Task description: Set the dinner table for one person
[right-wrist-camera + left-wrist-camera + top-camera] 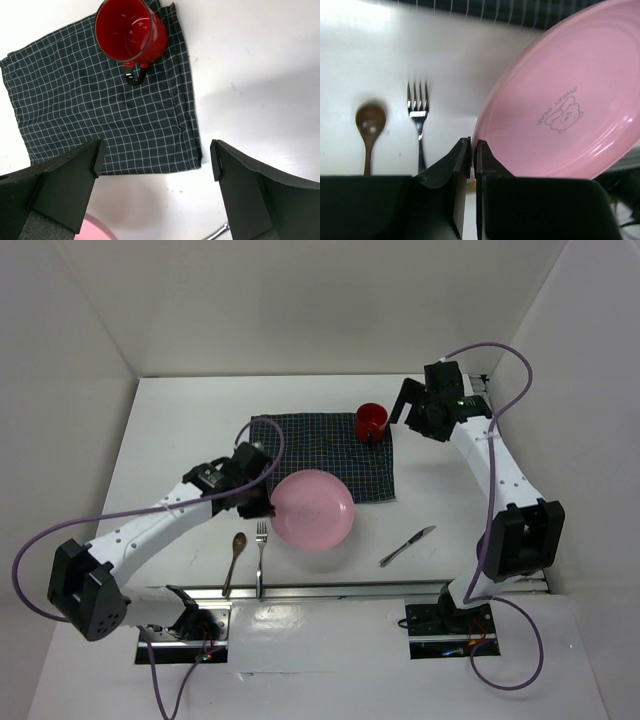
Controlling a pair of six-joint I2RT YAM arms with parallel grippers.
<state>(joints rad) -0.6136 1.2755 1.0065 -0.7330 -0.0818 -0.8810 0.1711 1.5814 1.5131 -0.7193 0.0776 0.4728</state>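
The white dinner table (180, 430) holds a dark checked placemat (330, 445) with a red mug (371, 422) on its far right corner. My left gripper (262, 506) is shut on the left rim of a pink plate (314, 508), held tilted over the placemat's near edge. In the left wrist view the plate (565, 105) fills the right side, its rim pinched between my fingers (462, 160). A fork (261, 552) and a wooden spoon (236, 555) lie to its left, a knife (407, 545) to its right. My right gripper (403, 405) is open beside the mug (131, 34).
Metal rails (330, 590) run along the table's near edge between the arm bases. White walls enclose the table on the left, back and right. The fork (418, 115) and spoon (370, 130) show below my left gripper.
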